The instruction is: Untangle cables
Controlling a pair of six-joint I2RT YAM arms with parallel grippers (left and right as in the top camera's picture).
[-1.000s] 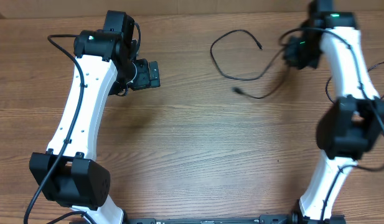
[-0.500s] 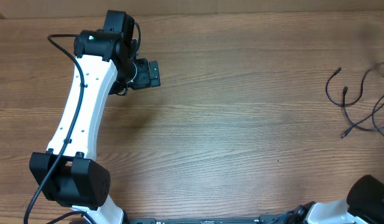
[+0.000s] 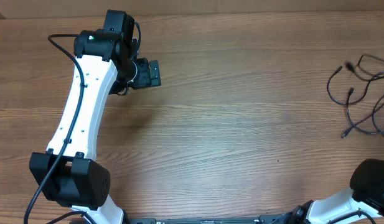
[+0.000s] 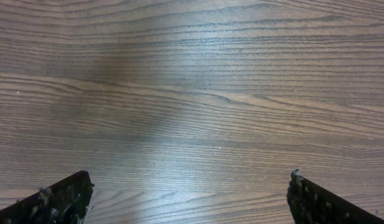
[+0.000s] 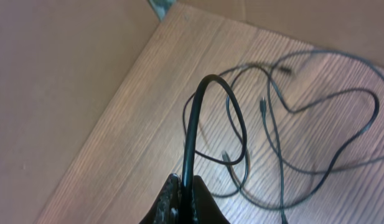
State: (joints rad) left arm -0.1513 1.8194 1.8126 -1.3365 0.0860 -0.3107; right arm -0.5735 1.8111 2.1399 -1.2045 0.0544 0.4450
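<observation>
A wood-grain table (image 3: 241, 137) fills the scene. In my right wrist view its corner gives way to a plain brown surface (image 5: 61, 74). My left gripper (image 4: 188, 193) hangs over bare boards at the table's upper left with its jaws spread wide and nothing between them. My right gripper (image 5: 185, 190) is pinched tight on a loop of the cables (image 3: 329, 87), which arches up from the fingertips. The rest of the cords lie loose on the wood at the table's far right edge. A second ago my right arm (image 3: 372, 186) stood over the right side with the cords near the top centre. Now only its base shows, and the cords have travelled right. My left arm (image 3: 79, 112) has not moved.
</observation>
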